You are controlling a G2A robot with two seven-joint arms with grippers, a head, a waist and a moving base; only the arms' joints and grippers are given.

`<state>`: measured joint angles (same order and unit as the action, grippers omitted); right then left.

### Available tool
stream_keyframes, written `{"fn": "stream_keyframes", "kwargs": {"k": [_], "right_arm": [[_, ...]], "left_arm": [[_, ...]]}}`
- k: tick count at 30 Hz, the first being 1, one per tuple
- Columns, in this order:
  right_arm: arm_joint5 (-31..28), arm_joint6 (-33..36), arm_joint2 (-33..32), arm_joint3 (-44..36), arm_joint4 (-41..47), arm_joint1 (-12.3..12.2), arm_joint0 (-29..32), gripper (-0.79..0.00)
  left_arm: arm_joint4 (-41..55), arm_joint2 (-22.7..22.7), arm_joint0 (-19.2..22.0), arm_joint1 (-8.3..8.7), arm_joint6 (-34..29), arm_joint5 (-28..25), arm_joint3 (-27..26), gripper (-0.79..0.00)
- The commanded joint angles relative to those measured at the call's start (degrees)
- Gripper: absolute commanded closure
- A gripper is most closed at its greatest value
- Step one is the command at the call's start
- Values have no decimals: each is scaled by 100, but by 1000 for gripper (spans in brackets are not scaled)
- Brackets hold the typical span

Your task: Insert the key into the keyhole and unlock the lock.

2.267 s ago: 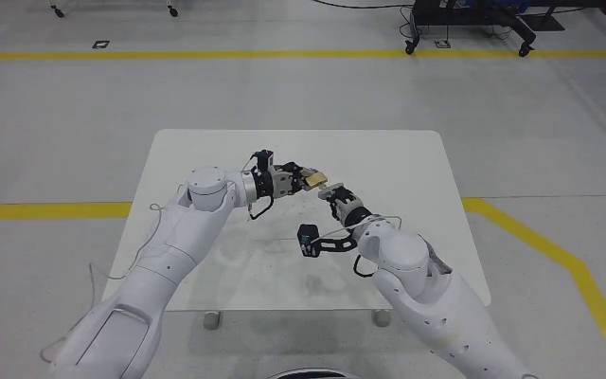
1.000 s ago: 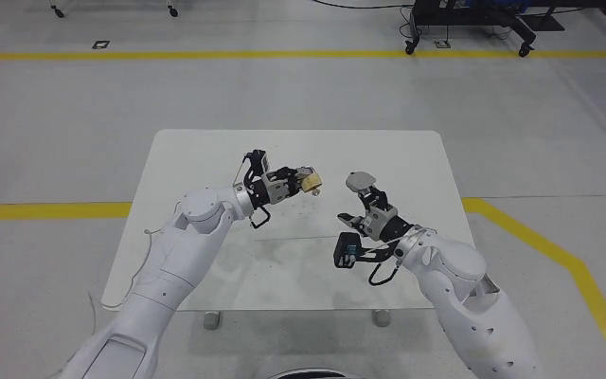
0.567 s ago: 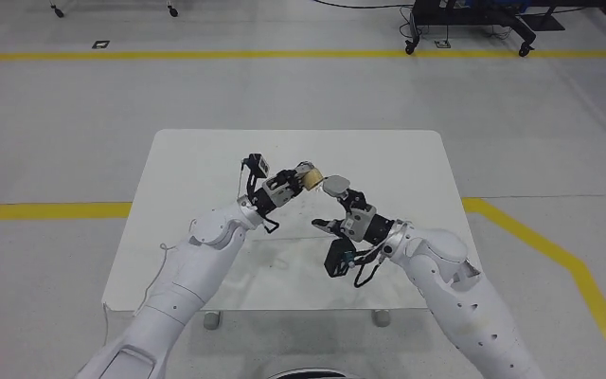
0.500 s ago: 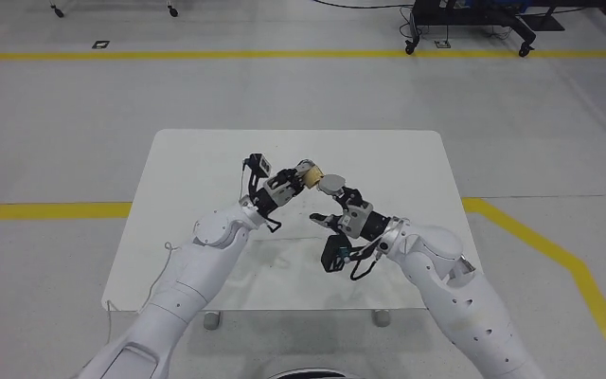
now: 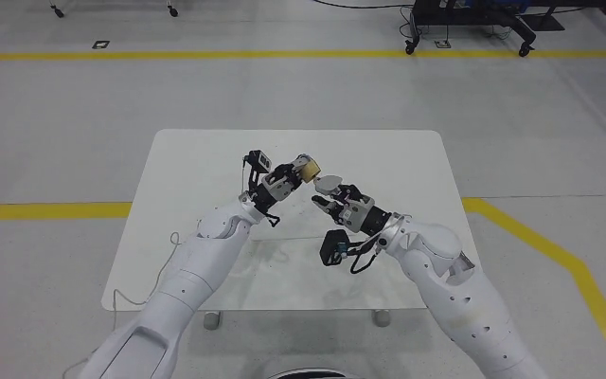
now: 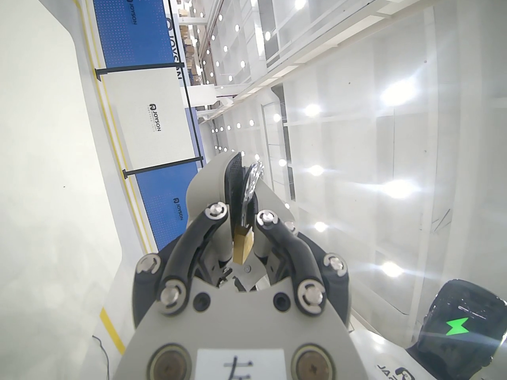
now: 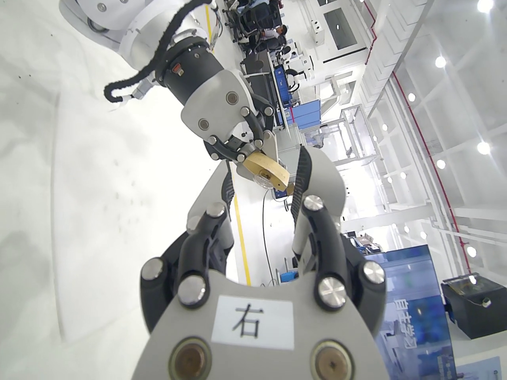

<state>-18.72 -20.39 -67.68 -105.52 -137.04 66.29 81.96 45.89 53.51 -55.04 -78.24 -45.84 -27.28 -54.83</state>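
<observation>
Lock (image 5: 306, 168): the brass padlock is being held in the air over the worktop (image 5: 189, 189), toward 12 o'clock of its middle, with its underside facing the right arm.
Left claw (image 6: 246, 193): it is clenching the lock by its shackle.
Right claw (image 7: 267, 170): it is hanging released with its fingers spread, just off the lock at the lock's 4 o'clock in the top view. From its own wrist, the lock is sitting just ahead of the gap between the tips, and whether they are touching it cannot be told.
Key (image 6: 252, 179): a silvery piece is standing out of the lock's free end. It is probably the key, already seated, but the keyhole itself is too small to read.
Just changed: a little over two seconds ago the right claw was at the lock. A second ago it was lying well apart toward 4 o'clock, open. Now it is closing in again, while the left arm is tilting the lock up to meet it.
For the task: this is reading as a second approach, with the right claw likely lining up to pinch the key and turn it. Nothing is yet showing the lock open, so the unlocking is looking undone.
</observation>
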Motion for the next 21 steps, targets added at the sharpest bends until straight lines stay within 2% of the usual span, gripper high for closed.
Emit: {"fn": "stream_keyframes", "kwargs": {"k": [1, 11, 16, 17, 19, 21], "right_arm": [[-53, 160, 16, -18, -80, -2, -25, -289], [-238, 731, 193, -150, -502, -7, -90, -274], [-296, 1036, 297, -145, -625, 7, -145, -163], [-307, 1082, 311, -141, -643, 9, -153, -86], [-312, 1164, 333, -144, -658, 13, -161, 0], [-306, 1200, 345, -142, -647, 16, -165, 0]], "left_arm": [[-47, -13, 22, -18, -8, 20, 25, 0], [-296, 1, 39, -72, 37, 25, 60, 0], [-400, 36, 10, -87, 76, 12, 35, 0], [-415, 46, 4, -89, 75, 10, 27, 0], [-444, 67, -8, -93, 84, 10, 18, 0], [-498, 83, -15, -96, 94, 7, 9, 0]]}}
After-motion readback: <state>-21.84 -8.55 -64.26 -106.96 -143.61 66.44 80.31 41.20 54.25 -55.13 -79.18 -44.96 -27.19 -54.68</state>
